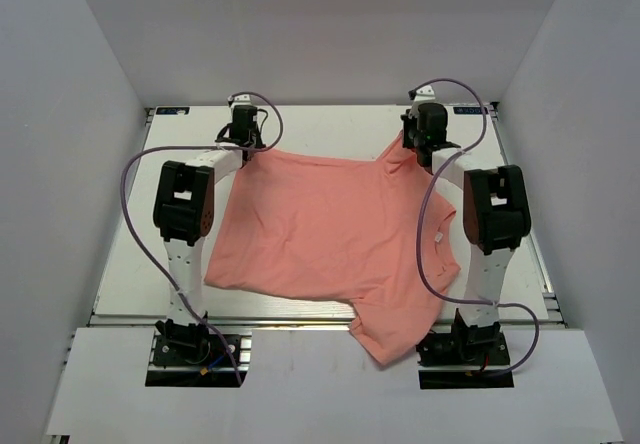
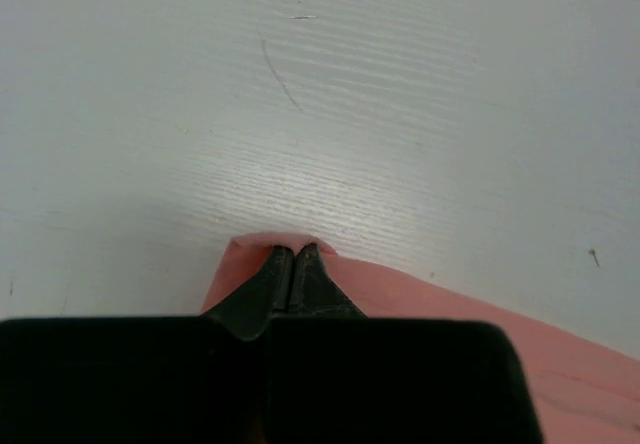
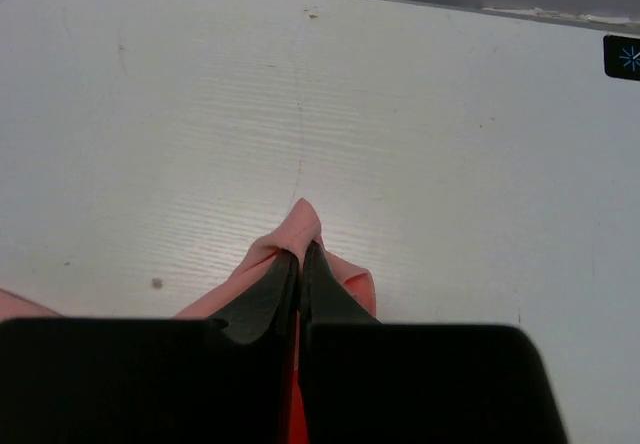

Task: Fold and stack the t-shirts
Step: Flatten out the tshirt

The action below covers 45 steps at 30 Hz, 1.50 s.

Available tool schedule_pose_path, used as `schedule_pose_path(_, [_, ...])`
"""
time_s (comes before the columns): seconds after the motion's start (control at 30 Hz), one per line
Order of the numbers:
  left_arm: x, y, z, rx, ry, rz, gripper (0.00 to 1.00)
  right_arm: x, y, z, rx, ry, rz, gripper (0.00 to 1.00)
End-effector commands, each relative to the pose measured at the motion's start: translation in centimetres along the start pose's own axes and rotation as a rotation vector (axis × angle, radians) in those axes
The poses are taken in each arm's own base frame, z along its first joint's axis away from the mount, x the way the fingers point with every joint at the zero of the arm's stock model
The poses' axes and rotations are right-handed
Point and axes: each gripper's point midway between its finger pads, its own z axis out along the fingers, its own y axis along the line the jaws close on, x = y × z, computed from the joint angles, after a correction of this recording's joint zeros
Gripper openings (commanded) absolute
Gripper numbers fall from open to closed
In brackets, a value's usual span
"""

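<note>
Left gripper (image 2: 293, 254), jaws pressed together, pinches a flat corner of the salmon-pink t-shirt (image 2: 560, 364) against the table; right gripper (image 3: 300, 256), likewise closed, nips a small peaked fold of the same cloth (image 3: 300, 222).

Seen from above, the left gripper (image 1: 243, 144) holds the far-left corner and the right gripper (image 1: 425, 146) holds the far-right tip. Both arms reach out from their bases toward the back of the table. The t-shirt (image 1: 330, 229) lies spread between them across the middle of the white table (image 1: 330, 124), mildly rumpled. Its small white neck label (image 1: 438, 236) sits toward the right arm, and one sleeve (image 1: 390, 336) spills over the near edge beside the right arm's base.

The tabletop is matte white with a fine ribbed grain, a few faint scratches and dark specks (image 2: 280, 74). A metal rail (image 1: 280, 316) runs along its near edge, with a white panel (image 1: 330, 389) in front. Plain pale walls (image 1: 60, 114) close in the left, right and back. Purple cables (image 1: 130, 189) loop off each arm. A small black tag with a blue star mark (image 3: 622, 56) sits at the far right edge.
</note>
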Motion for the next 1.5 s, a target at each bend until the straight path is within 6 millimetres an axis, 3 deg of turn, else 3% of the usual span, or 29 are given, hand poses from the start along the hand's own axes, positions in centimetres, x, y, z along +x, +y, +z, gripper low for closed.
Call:
schedule_pose_path(0.0, [-3.3,1.4,1.1,-0.056,-0.057,-0.086,0.00,-2.8,-0.7,1.8,0.030,-0.049,-0.046,0.00])
schedule_pose_path(0.03, [-3.1,1.3,1.4,-0.059,-0.048,-0.095,0.00,-1.6,-1.0,2.6,0.032,-0.023,-0.056,0.01])
schedule_pose_path(0.07, [-3.2,1.7,2.3,-0.069,-0.046,-0.109,0.06,-2.8,-0.6,3.5,0.025,-0.044,-0.069,0.06])
schedule_pose_path(0.1, [-3.3,2.2,2.7,-0.078,-0.043,-0.113,0.19,-1.7,-0.6,4.1,0.025,-0.012,-0.074,0.10])
schedule_pose_path(0.13, [-3.4,2.0,3.0,-0.079,-0.041,-0.127,0.38,-2.9,-0.5,4.4,0.024,-0.030,-0.078,0.14])
schedule_pose_path(0.17, [-3.7,2.2,3.4,-0.069,-0.036,-0.133,0.99,-3.0,-0.7,4.7,0.024,-0.026,-0.080,0.20])
schedule_pose_path(0.2, [-4.8,1.6,3.3,-0.051,-0.042,-0.136,1.00,-3.0,-0.7,5.3,0.023,-0.012,-0.076,0.33])
schedule_pose_path(0.23, [-5.0,1.3,3.5,-0.039,-0.039,-0.136,1.00,-4.3,-0.9,5.2,0.032,-0.019,-0.069,0.48])
schedule_pose_path(0.27, [-5.7,1.8,3.4,-0.044,-0.048,-0.143,1.00,-3.9,-0.9,5.1,0.040,0.013,-0.060,0.68])
schedule_pose_path(0.3, [-6.7,1.6,3.2,-0.039,-0.062,-0.146,1.00,-6.6,-1.3,5.1,0.068,-0.027,-0.047,0.88])
schedule_pose_path(0.33, [-6.8,1.9,3.1,-0.060,-0.063,-0.145,1.00,-6.2,-1.8,4.7,0.091,0.008,-0.045,0.90])
schedule_pose_path(0.4, [-8.9,2.0,1.6,-0.068,-0.092,-0.152,1.00,-7.1,-2.3,3.4,0.129,0.025,-0.027,0.90])
schedule_pose_path(0.43, [-9.4,2.6,0.9,-0.079,-0.084,-0.154,1.00,-8.9,-2.7,1.5,0.142,0.009,-0.006,0.90])
schedule_pose_path(0.5, [-11.7,2.2,-1.8,-0.039,-0.103,-0.148,1.00,-8.8,-3.1,-0.1,0.165,0.022,-0.003,0.90])
schedule_pose_path(0.53, [-11.8,1.3,-2.9,-0.014,-0.096,-0.120,1.00,-10.6,-3.5,-2.5,0.197,-0.012,0.078,0.90])
schedule_pose_path(0.57, [-11.0,1.2,-3.6,0.006,-0.075,-0.099,1.00,-8.1,-3.6,-3.5,0.214,0.063,0.099,0.90])
schedule_pose_path(0.6, [-10.6,-0.3,-4.6,0.073,-0.058,-0.072,1.00,-7.8,-3.9,-4.3,0.229,0.079,0.123,0.90])
schedule_pose_path(0.63, [-11.5,-1.4,-6.3,0.131,-0.079,-0.047,1.00,-5.1,-4.2,-5.8,0.253,0.140,0.173,0.90])
schedule_pose_path(0.67, [-9.4,-1.9,-6.4,0.182,-0.035,-0.028,1.00,-5.0,-4.3,-7.2,0.257,0.150,0.189,0.90])
schedule_pose_path(0.7, [-8.7,-3.5,-7.0,0.282,-0.021,-0.025,1.00,-4.8,-4.9,-8.5,0.274,0.156,0.236,0.90])
schedule_pose_path(0.73, [-6.3,-4.0,-7.1,0.310,0.030,-0.024,1.00,-1.4,-4.8,-9.2,0.280,0.232,0.243,0.90])
schedule_pose_path(0.8, [-4.7,-5.3,-7.9,0.388,0.069,0.015,1.00,1.0,-5.6,-11.3,0.323,0.324,0.314,0.90])
schedule_pose_path(0.87, [-2.1,-5.5,-7.5,0.380,0.139,0.038,1.00,4.3,-6.5,-13.0,0.358,0.441,0.314,0.90])
schedule_pose_path(0.97, [1.4,-5.7,-5.8,0.353,0.205,0.080,1.00,7.6,-7.3,-14.0,0.385,0.515,0.310,0.90])
schedule_pose_path(1.17, [5.6,-5.6,-2.4,0.308,0.306,0.099,1.00,11.7,-8.0,-14.3,0.371,0.584,0.292,0.90])
schedule_pose_path(1.2, [6.3,-5.1,-2.1,0.284,0.324,0.094,1.00,12.8,-8.5,-14.2,0.376,0.609,0.298,0.86])
schedule_pose_path(1.3, [6.2,-3.9,-1.0,0.197,0.320,0.108,1.00,13.1,-9.5,-13.4,0.400,0.599,0.316,0.80])
schedule_pose_path(1.47, [6.4,-2.3,-0.4,0.129,0.319,0.112,1.00,14.7,-8.7,-11.6,0.339,0.631,0.314,0.70])
